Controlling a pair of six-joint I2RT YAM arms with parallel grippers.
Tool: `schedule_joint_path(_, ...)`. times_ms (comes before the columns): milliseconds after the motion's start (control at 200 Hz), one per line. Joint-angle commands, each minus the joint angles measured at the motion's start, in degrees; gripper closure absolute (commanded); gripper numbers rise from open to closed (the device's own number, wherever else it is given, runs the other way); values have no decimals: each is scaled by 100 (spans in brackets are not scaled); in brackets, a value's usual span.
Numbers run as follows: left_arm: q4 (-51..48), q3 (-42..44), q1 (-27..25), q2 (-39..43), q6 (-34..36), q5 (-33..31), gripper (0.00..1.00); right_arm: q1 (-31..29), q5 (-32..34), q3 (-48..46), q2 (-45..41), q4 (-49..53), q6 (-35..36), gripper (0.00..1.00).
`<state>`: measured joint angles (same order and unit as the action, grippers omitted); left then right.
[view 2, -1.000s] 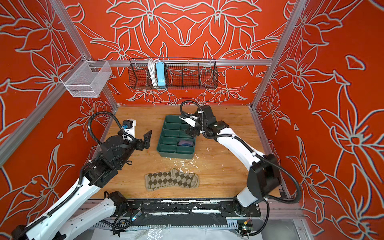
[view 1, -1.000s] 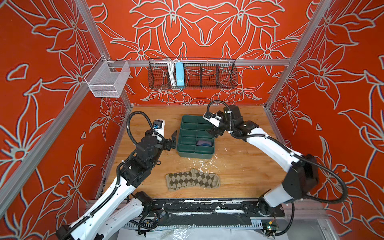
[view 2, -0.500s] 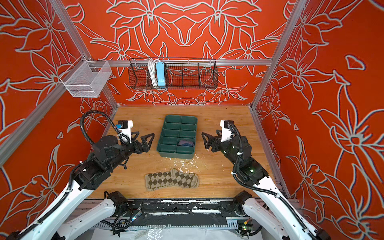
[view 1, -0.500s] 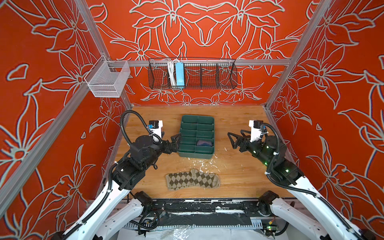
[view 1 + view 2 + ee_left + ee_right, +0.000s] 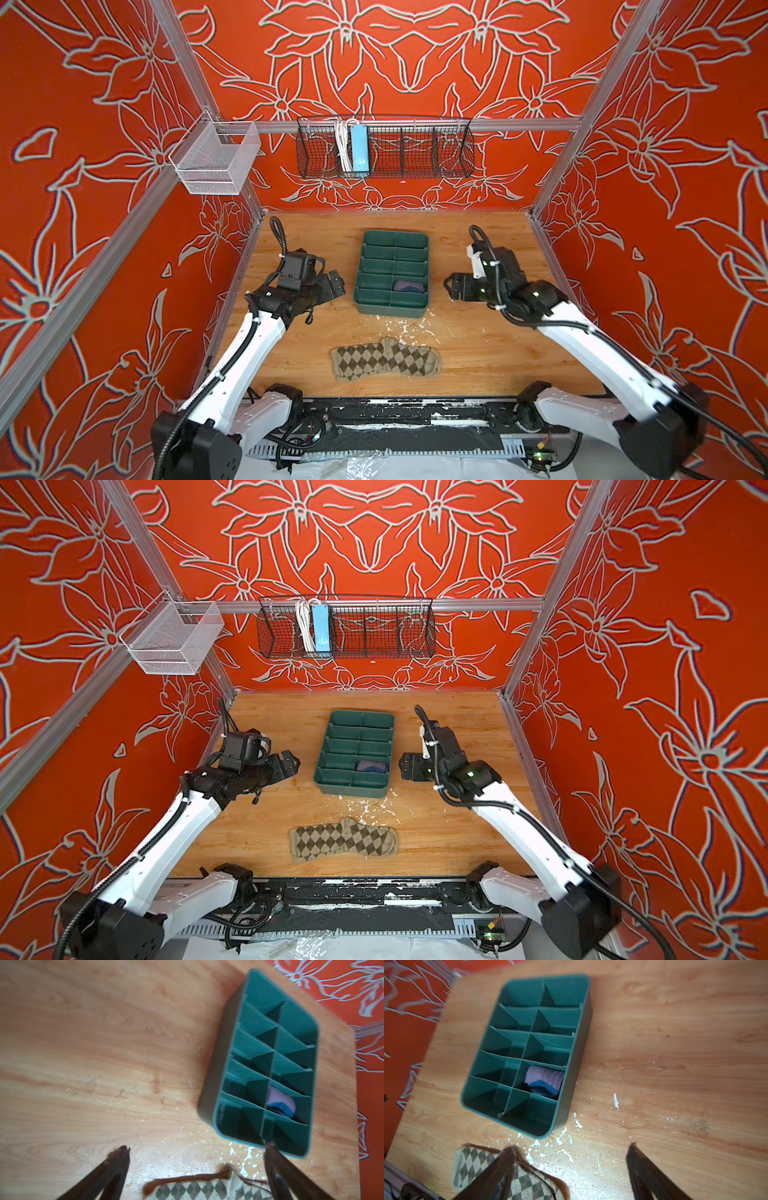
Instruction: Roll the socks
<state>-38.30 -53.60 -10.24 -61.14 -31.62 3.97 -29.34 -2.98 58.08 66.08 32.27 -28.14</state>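
A beige fabric sock with olive-brown argyle diamonds lies flat and unrolled on the wooden table, near its front edge. It lies lengthwise across the table, with its rounded toe toward the right.

Behind it, well apart, stands a dark green plastic organiser tray divided into two columns of five compartments. A rolled purple ribbed sock with a navy patch sits in the tray's right column, in the second compartment from the front. The other compartments that can be seen hold nothing.

The left hand is held over the table just left of the tray. Its fingers are spread wide with nothing between them. The right hand is held to the right of the tray, its fingers likewise parted and gripping nothing. Neither hand touches a sock or the tray.

White flecks dot the wood between the tray and the argyle sock.
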Motion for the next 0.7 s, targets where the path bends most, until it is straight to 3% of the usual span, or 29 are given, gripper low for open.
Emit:
schedule_joint_path(0,336,0,97,-208,-48,568,3,-58,-545,322,417,-237,-177,12)
schedule_joint_path(130,913,-110,93,-594,-104,1167,11,-63,-1196,653,966,-440,-503,12)
schedule_joint_path(275,649,-558,92,-1020,-140,1020,20,-66,-1264,1585,1538,798,-176,13)
schedule_joint_path(400,428,-702,75,-1140,105,859,23,-96,-784,1618,1649,1047,149,17)
schedule_joint_path(475,616,-527,66,-1099,282,910,24,-126,-400,1413,1687,913,279,26)
schedule_joint_path(555,879,-286,40,-998,413,1013,24,-250,166,1136,1779,733,318,28)
schedule_joint_path(696,906,-92,-24,-767,428,964,18,-374,863,858,1955,381,215,31)
